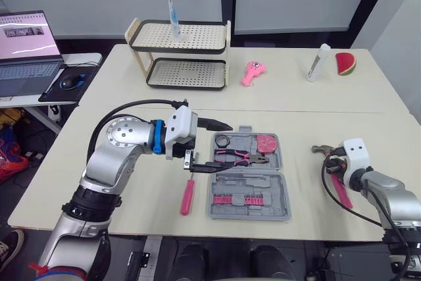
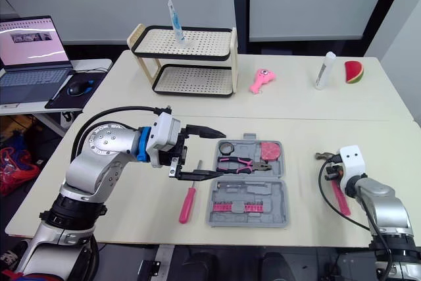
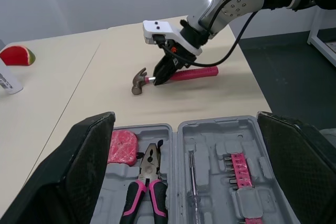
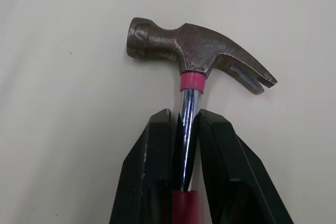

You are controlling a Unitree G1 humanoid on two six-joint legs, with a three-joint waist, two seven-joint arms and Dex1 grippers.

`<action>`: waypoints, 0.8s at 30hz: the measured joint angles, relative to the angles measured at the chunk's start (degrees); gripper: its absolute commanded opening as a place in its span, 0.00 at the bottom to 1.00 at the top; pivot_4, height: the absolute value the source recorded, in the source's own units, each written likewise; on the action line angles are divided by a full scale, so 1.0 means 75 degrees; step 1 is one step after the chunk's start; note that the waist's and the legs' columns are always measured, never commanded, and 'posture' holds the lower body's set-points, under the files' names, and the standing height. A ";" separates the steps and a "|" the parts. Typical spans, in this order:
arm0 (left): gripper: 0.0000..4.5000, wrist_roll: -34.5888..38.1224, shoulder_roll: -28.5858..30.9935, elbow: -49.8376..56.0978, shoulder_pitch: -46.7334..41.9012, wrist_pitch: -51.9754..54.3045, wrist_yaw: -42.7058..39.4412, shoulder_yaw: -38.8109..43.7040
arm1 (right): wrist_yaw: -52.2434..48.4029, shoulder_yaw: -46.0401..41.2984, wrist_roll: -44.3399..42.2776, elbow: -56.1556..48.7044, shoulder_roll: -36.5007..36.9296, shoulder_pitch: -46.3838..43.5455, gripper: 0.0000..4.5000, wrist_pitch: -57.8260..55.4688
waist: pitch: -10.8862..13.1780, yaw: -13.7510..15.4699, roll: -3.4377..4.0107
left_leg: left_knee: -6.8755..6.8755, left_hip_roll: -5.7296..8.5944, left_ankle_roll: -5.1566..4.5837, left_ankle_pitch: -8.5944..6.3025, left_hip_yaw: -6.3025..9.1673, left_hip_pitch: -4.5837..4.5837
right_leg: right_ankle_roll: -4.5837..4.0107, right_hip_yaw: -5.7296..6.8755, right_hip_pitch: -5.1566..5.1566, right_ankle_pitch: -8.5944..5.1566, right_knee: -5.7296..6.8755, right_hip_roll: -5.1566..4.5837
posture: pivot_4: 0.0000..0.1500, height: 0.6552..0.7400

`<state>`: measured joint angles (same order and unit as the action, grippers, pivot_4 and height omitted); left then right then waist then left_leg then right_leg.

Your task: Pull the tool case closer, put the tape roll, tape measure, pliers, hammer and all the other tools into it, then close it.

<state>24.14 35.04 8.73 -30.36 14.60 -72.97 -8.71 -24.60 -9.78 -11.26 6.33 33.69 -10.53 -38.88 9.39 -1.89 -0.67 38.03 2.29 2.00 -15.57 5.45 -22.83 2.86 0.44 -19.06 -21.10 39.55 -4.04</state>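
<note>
Meanwhile, the right gripper (image 4: 184, 121) was clamped on the hammer (image 4: 195, 45) by its steel shaft, just below the head, at 3 o'clock from the open tool case (image 2: 279, 210) and well apart from it. The left gripper (image 2: 223, 154) hovered with fingers spread wide at the case's 9 o'clock edge, near the pliers (image 2: 240, 161) inside. A pink screwdriver (image 2: 187, 205) lay at 8 o'clock.

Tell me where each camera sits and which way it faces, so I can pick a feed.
Eye views: on the head, looking forward and down at the table and open tool case; both arms show, left gripper open near the case.
Left wrist view: on the left wrist, looking between its fingers across the case toward the right gripper.
Right wrist view: on the right wrist, looking at the hammer, shaft clamped between that gripper's fingers.
Shared: eye and left wrist views show the case, pliers and hammer.
</note>
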 measured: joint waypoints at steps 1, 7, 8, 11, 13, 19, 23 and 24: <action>1.00 -0.0002 0.0000 0.0000 -0.0005 0.0000 0.0000 0.0000 | -0.0020 -0.0001 0.0000 -0.0003 0.0007 0.0000 0.06 -0.0011 | 0.0000 0.0000 0.0000 | 0.0000 0.0000 0.0000 0.0000 0.0000 0.0000 | 0.0000 0.0000 0.0000 0.0000 0.0000 0.0000 | 1.00 1.00; 1.00 -0.0012 0.0000 0.0000 -0.0007 0.0001 -0.0001 0.0000 | -0.0384 0.0123 -0.0010 -0.0132 0.0343 0.0060 0.05 -0.0168 | 0.0000 0.0009 0.0000 | 0.0000 0.0001 0.0000 0.0000 0.0001 -0.0003 | 0.0000 0.0001 0.0000 0.0000 -0.0001 -0.0001 | 1.00 1.00; 1.00 -0.0017 0.0000 0.0000 -0.0006 0.0001 -0.0001 0.0000 | -0.0480 0.0148 -0.0023 -0.0191 0.0427 0.0079 0.05 -0.0275 | 0.0000 0.0010 0.0000 | 0.0000 0.0002 0.0000 0.0000 0.0001 -0.0003 | 0.0000 0.0000 -0.0001 0.0000 -0.0002 -0.0001 | 1.00 1.00; 1.00 -0.0030 -0.0003 0.0003 -0.0006 0.0001 0.0002 -0.0001 | -0.0626 0.0189 -0.0098 -0.0531 0.0575 0.0181 0.05 -0.0668 | 0.0000 0.0011 0.0000 | 0.0000 0.0001 0.0000 0.0000 0.0001 -0.0005 | 0.0000 0.0001 -0.0001 0.0000 -0.0002 -0.0001 | 1.00 1.00; 1.00 -0.0040 -0.0007 0.0008 -0.0005 0.0001 0.0009 -0.0002 | -0.0573 0.0173 -0.0266 -0.1241 0.0487 0.0444 0.05 -0.1243 | 0.0000 0.0010 0.0000 | -0.0002 -0.0001 0.0000 0.0000 0.0003 -0.0008 | 0.0000 0.0001 -0.0003 0.0000 -0.0002 0.0000 | 1.00 1.00; 1.00 -0.0041 -0.0013 0.0129 0.0066 0.0011 0.0118 -0.0002 | 0.0469 0.0037 -0.0467 -0.3031 -0.0747 0.0921 0.05 -0.2473 | 0.0000 0.0010 0.0001 | -0.0006 0.0002 0.0000 0.0000 0.0008 -0.0008 | 0.0000 -0.0002 -0.0008 0.0000 0.0000 -0.0001 | 1.00 1.00; 1.00 -0.0040 -0.0012 0.0236 0.0105 0.0024 0.0139 -0.0003 | 0.1205 0.0118 -0.0328 -0.3490 -0.1422 0.1076 0.05 -0.2635 | 0.0000 0.0012 0.0002 | -0.0005 0.0005 0.0000 0.0000 0.0010 -0.0007 | 0.0000 -0.0001 -0.0010 0.0000 0.0000 -0.0002 | 1.00 1.00; 1.00 -0.0040 -0.0012 0.0237 0.0107 0.0024 0.0138 -0.0003 | 0.1343 0.0149 -0.0254 -0.3493 -0.1511 0.1111 0.05 -0.2616 | 0.0000 0.0011 0.0003 | -0.0006 0.0006 0.0000 0.0000 0.0010 -0.0006 | 0.0000 -0.0002 -0.0011 0.0000 0.0001 -0.0002 | 1.00 1.00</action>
<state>23.84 34.95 10.50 -29.56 14.78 -71.94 -8.73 -14.53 -8.66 -13.16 -19.87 22.36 -2.20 -58.50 9.39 -1.81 -0.65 37.99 2.33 2.00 -15.57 5.53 -22.88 2.86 0.42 -19.14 -21.10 39.56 -4.06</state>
